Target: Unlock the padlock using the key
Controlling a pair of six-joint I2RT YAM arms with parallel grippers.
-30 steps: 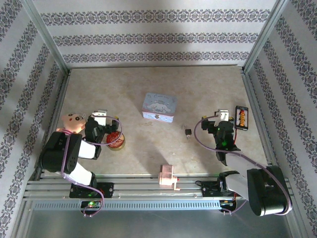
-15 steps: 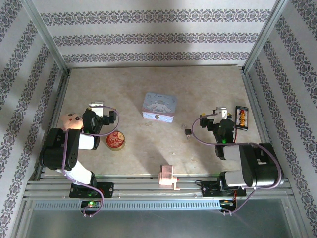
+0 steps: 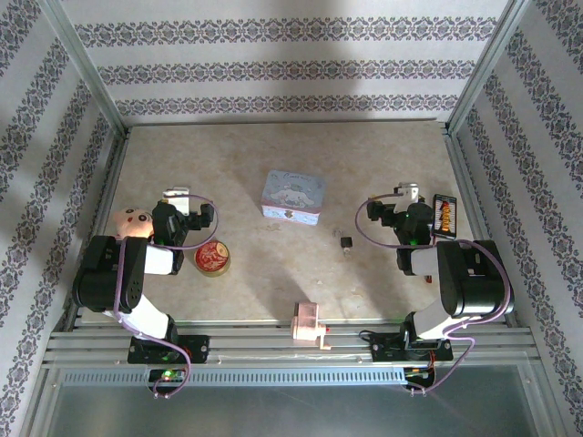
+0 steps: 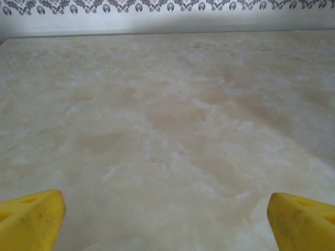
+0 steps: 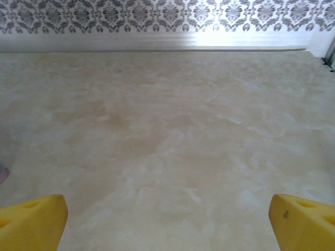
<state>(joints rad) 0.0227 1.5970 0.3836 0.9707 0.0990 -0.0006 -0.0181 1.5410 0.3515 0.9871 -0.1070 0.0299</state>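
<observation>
The padlock [image 3: 346, 241] is a tiny dark body lying on the beige table right of centre, in front of the pale blue tin. A faint thin sliver [image 3: 271, 228] near the tin's front left corner may be the key; it is too small to be sure. My right gripper [image 3: 398, 206] hovers to the right of the padlock, well apart from it. In the right wrist view it [image 5: 167, 225] is open, its yellow fingertips [image 5: 31, 222] wide apart over bare table. My left gripper [image 3: 185, 208] is at the far left, and open too [image 4: 167, 225] with nothing between its fingertips [image 4: 31, 219].
The pale blue tin [image 3: 293, 196] stands mid-table. A red round tin [image 3: 211, 258] and a doll head [image 3: 133, 223] sit by the left arm. A black and orange item [image 3: 444, 216] lies at the right edge, a pink block [image 3: 310, 323] on the front rail.
Both arms have folded back and shifted their grippers slightly toward the back wall. The left one came off the red tin; the right one moved slightly back, still well right of the padlock. Nothing was grasped.
</observation>
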